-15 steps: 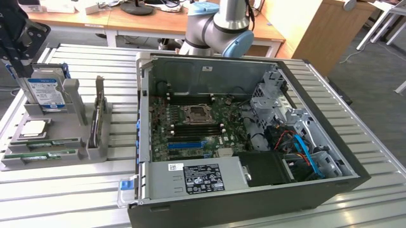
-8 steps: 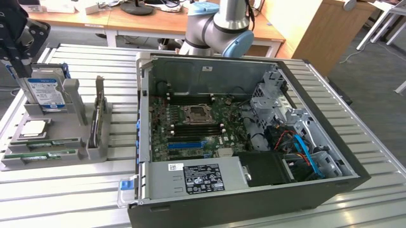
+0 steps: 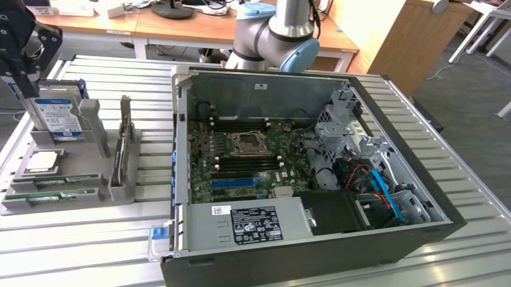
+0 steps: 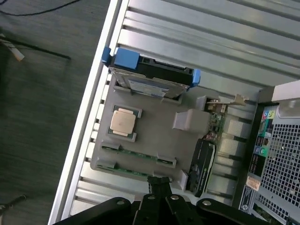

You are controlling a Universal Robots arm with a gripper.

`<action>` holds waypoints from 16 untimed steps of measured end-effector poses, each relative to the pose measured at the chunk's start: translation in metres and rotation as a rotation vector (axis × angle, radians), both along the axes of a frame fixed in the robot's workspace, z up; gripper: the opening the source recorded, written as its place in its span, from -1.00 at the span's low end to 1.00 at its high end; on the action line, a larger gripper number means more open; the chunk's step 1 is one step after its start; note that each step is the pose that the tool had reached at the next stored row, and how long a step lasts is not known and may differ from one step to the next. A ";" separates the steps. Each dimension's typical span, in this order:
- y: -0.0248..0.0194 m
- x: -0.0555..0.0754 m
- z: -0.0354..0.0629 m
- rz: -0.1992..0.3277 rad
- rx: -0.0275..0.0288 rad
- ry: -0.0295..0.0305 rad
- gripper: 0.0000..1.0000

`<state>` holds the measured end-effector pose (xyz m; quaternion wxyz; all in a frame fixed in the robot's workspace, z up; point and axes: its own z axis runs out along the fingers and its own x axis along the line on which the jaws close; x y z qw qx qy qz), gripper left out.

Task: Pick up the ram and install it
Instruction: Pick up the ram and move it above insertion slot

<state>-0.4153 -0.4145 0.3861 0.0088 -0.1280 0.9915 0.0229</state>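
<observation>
Wrist view cuts off most of the gripper (image 4: pixel 159 182). Its two fingers are pressed together with nothing between them. Their tips hang over the edge of the grey tray (image 4: pixel 154 136) and cover part of a second green stick (image 4: pixel 121 169); contact cannot be told. The ram (image 4: pixel 138 153) stands on its long edge in its slot just beside that stick, along the tray edge farthest from the upright hard drive (image 4: pixel 159 75). Exterior view adds the open computer case (image 3: pixel 319 257) in the middle of the slatted table (image 3: pixel 104 239), its board's slots hard to make out.
</observation>
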 end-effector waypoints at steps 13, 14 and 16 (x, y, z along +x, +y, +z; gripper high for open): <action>0.0000 0.000 -0.0009 0.236 -0.0001 0.0000 -0.79; 0.0000 0.000 -0.0010 0.255 -0.0001 0.0000 -0.79; 0.0000 0.000 -0.0011 0.290 -0.0001 0.0000 -0.79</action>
